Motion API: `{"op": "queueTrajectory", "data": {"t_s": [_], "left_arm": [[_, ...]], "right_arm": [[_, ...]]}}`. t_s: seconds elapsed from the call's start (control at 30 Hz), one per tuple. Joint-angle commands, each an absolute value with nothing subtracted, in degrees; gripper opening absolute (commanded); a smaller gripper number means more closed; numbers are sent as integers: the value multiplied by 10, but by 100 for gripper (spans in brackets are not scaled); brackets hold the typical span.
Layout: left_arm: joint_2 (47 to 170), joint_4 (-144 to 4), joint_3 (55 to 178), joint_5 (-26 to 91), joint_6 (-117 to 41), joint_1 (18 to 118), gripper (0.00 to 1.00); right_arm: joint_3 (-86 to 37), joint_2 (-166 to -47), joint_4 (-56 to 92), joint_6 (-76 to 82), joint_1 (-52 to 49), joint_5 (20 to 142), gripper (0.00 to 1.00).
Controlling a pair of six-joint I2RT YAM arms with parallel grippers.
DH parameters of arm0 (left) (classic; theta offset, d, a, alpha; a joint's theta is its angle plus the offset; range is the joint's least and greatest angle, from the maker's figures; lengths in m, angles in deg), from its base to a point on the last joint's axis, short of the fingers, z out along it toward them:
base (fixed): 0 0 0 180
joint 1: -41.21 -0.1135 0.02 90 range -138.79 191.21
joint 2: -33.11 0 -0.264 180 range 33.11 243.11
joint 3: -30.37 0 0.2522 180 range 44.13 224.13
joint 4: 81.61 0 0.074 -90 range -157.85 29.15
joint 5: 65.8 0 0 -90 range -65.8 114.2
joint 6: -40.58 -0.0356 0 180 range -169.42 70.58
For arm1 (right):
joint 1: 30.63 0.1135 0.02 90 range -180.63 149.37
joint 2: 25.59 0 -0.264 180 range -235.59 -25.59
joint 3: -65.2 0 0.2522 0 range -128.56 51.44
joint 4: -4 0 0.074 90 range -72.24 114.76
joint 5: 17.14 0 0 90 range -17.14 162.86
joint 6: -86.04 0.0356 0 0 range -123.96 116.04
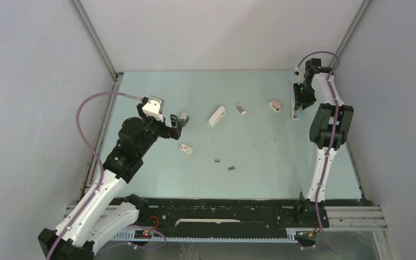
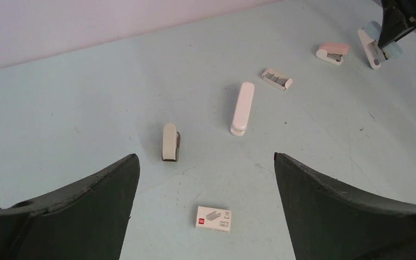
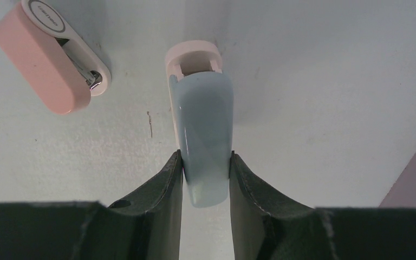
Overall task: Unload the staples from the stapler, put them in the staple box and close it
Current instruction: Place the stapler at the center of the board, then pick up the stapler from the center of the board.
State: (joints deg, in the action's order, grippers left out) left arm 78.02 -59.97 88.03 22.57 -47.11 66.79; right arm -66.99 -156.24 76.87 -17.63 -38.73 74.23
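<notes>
My right gripper (image 3: 206,155) is shut on the sides of a pale blue stapler (image 3: 202,127) with a white base, at the table's far right (image 1: 294,110). The stapler's blue top lies between the two fingers and its front end points away from the wrist. Two staples, tiny dark strips (image 1: 216,160) (image 1: 231,168), lie on the mat near the middle front. My left gripper (image 2: 206,157) hangs open over the left part of the mat (image 1: 176,125), with nothing between its fingers.
A pink stapler (image 3: 49,59) lies close to the left of the held one. A long white stapler (image 2: 242,107), a small beige stapler (image 2: 170,142), a white staple box (image 2: 214,218) and an open box of grey strips (image 2: 277,79) lie on the mat. Walls stand on three sides.
</notes>
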Motion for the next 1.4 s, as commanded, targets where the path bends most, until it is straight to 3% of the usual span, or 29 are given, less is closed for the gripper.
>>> {"op": "queueTrajectory", "data": {"t_s": [0.0, 0.3, 0.57, 0.87, 1.03, 1.1, 1.37], "left_arm": [[780, -616, 874, 208, -489, 669, 100], [789, -615, 882, 209, -485, 669, 100], [790, -590, 930, 222, -468, 666, 100], [819, -511, 1023, 278, -425, 621, 100], [817, -426, 1083, 288, -409, 599, 100], [816, -383, 1116, 288, -408, 597, 100], [834, -378, 1132, 325, -387, 596, 100]], "right_arm": [[-712, -1566, 788, -166, -388, 732, 34], [-712, -1509, 782, -163, -392, 774, 61], [-623, -1378, 754, -177, -391, 831, 65], [-351, -1096, 641, -231, -391, 1116, 67], [-159, -965, 499, -207, -395, 1352, 97], [-113, -938, 451, -199, -394, 1421, 100], [-75, -917, 420, -215, -374, 1471, 100]]}}
